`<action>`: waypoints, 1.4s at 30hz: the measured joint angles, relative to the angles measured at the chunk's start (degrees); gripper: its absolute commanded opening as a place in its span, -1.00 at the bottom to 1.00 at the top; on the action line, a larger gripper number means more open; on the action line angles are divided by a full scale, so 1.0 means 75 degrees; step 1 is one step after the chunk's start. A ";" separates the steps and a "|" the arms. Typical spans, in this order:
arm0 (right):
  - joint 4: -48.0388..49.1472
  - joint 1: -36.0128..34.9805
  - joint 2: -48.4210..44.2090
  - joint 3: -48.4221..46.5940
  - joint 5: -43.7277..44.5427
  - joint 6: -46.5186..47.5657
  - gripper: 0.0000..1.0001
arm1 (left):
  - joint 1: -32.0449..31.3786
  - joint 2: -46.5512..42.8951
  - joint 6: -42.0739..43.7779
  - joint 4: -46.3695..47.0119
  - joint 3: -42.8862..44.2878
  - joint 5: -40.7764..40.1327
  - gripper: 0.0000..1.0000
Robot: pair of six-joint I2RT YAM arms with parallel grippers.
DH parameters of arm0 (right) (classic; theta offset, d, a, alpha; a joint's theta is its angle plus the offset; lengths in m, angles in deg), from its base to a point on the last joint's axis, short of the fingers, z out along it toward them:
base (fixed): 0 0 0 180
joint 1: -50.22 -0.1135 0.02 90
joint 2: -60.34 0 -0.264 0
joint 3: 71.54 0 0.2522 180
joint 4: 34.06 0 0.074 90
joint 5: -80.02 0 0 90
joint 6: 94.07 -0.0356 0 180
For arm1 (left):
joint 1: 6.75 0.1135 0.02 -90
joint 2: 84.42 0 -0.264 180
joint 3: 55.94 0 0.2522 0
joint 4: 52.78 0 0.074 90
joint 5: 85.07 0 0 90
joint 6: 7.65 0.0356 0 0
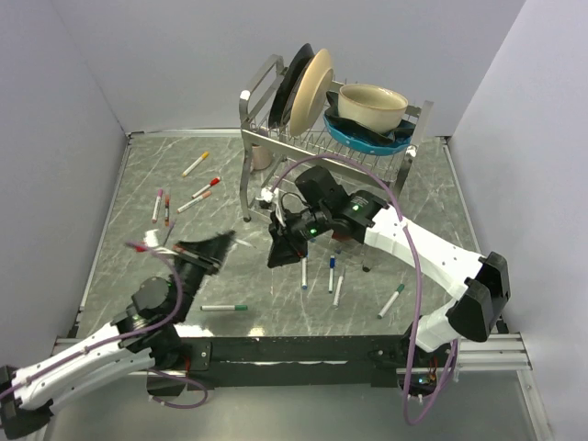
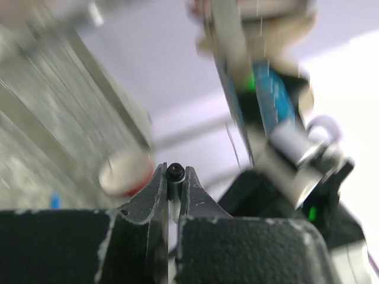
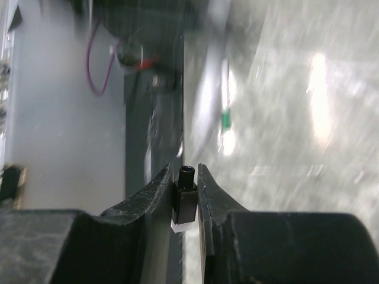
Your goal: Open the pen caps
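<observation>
Arms both reach in toward the desk centre.

Left arm (image 1: 92, 354): runs from the near-left corner, forearm angled up and right. The left gripper (image 1: 213, 246) is motion-blurred in the top view. Its wrist view looks across at the dish rack (image 1: 253, 138) and the other arm's wrist.

Right arm (image 1: 432, 257): long diagonal from the near-right base toward the left, wrist bent down. The right gripper (image 1: 278, 250) sits in front of the rack, near the left gripper but apart from it.

Left gripper state: jaws pinched almost together on a thin pen (image 2: 173, 174), whose dark rounded end pokes out between the fingertips. Can't tell if that end is nib or cap.

Right gripper state: jaws narrowed onto the black cap (image 3: 185, 198), pads touching both sides, round end level with the tips, sliver of white under it.

Other pen caps sit on pens lying on the desk (image 1: 432, 211):
- yellow cap (image 1: 206, 154) and red cap (image 1: 216, 180), left of the rack
- green cap (image 1: 242, 306), near edge, just beside the left arm
- several more under the right arm
</observation>
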 measured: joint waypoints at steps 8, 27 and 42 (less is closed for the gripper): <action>-0.0796 0.0114 0.0425 0.0032 0.0548 0.0137 -1.00 | 0.0201 -0.0758 0.0513 -0.1390 0.0516 -0.2092 -0.99; -0.0111 -0.0627 0.4666 -0.2148 0.5278 0.0726 -0.93 | 0.1915 0.0863 -0.1134 -0.3876 -0.0262 -0.1661 -0.99; -0.0140 -0.0329 0.5557 -0.2926 0.5455 0.0714 -0.65 | 0.5496 0.4986 -0.0064 -0.1845 0.0038 0.1778 -0.85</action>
